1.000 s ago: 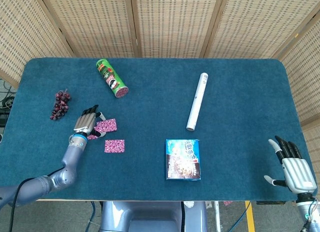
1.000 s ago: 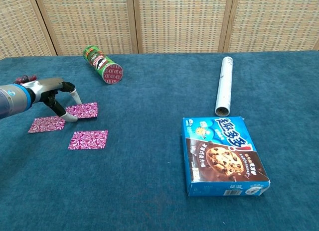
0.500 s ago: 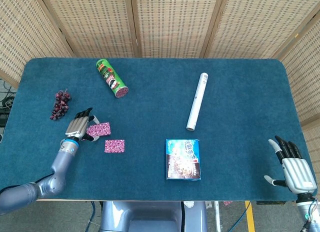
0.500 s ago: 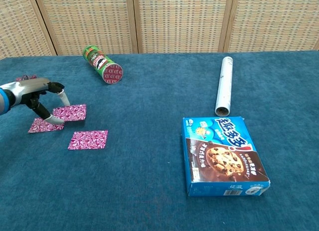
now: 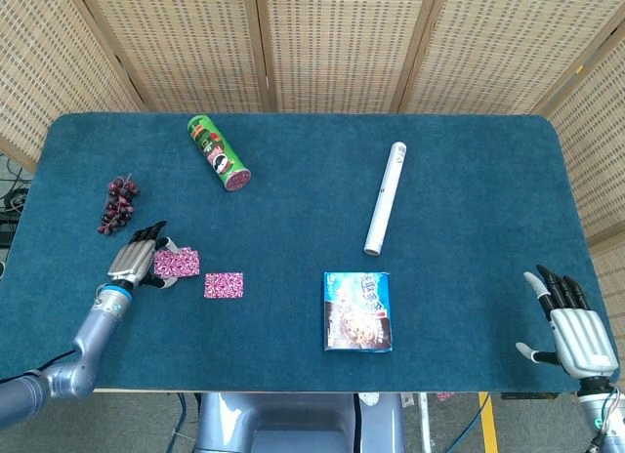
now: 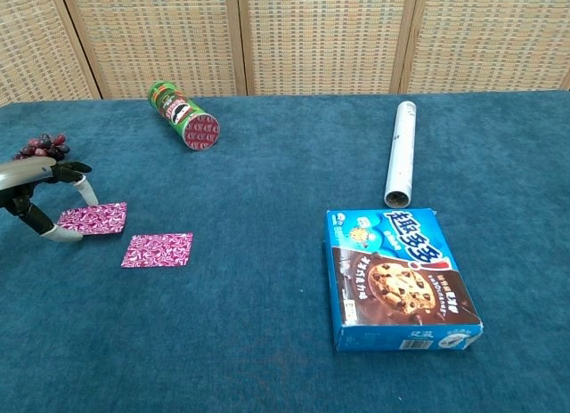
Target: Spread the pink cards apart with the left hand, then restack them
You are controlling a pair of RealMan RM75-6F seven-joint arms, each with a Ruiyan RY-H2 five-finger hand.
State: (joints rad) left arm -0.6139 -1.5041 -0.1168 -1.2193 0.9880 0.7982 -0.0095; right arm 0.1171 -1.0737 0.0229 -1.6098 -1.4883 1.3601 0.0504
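Observation:
Two patches of pink patterned cards lie on the blue tablecloth [image 5: 293, 228] at the front left. My left hand [image 5: 135, 261] [image 6: 40, 204] arches over the left edge of the left pink card [image 5: 177, 263] [image 6: 93, 218], with its fingertips [image 6: 64, 236] touching the card and the cloth beside it. This card lies flat and seems to cover another card beneath it. A single pink card [image 5: 225, 284] [image 6: 158, 250] lies apart to its right, untouched. My right hand [image 5: 571, 321] hovers over the table's front right corner, fingers spread, holding nothing.
Dark grapes [image 5: 118, 203] [image 6: 40, 147] lie just beyond my left hand. A green chip can [image 5: 219, 152] [image 6: 183, 116] lies further back. A white tube [image 5: 385, 196] [image 6: 401, 151] and a blue cookie box [image 5: 357, 310] [image 6: 399, 278] sit to the right.
My left hand has slid left and toward the front edge, dragging the upper pink card with it onto the leftmost card. The single card and my right hand stayed put.

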